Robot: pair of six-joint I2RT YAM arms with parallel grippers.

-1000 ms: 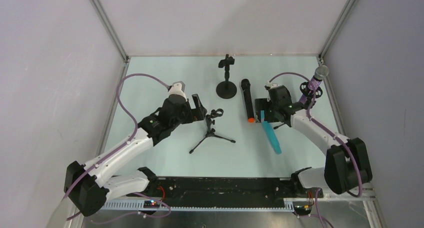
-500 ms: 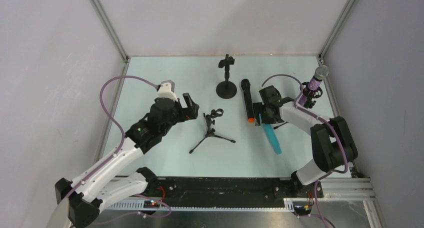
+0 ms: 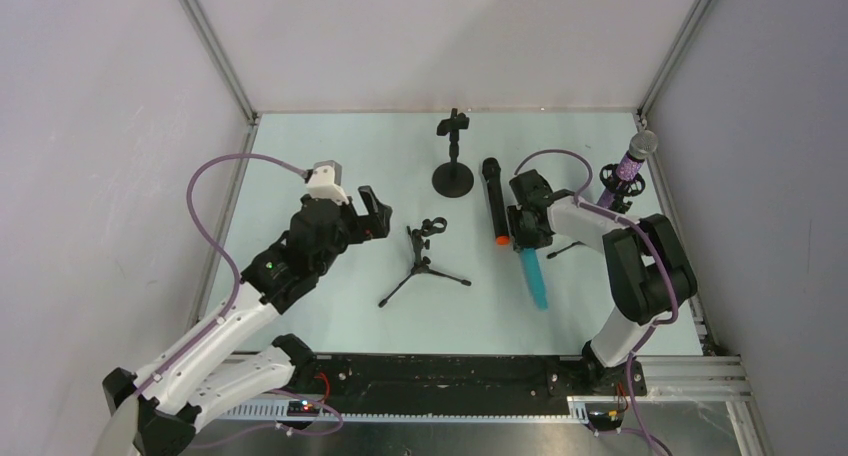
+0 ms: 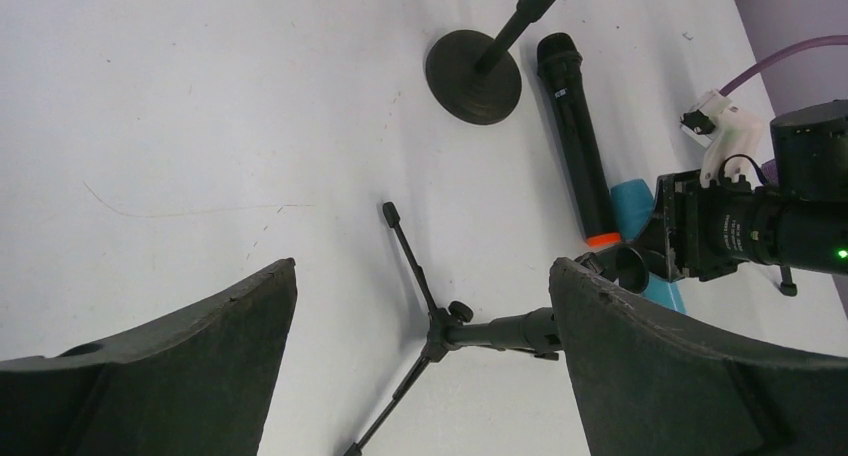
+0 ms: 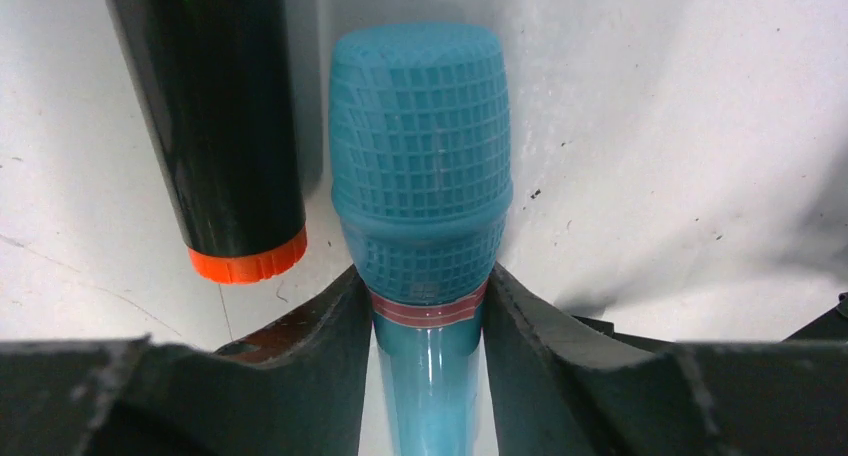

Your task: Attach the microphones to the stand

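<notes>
On the bench, your right hand is closed on the cyan mic just below its head; your left hand is wide open, holding nothing.

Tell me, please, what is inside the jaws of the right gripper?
The cyan microphone: the right gripper grips its neck, just under the mesh head. In the top view the gripper hides that head.
</notes>
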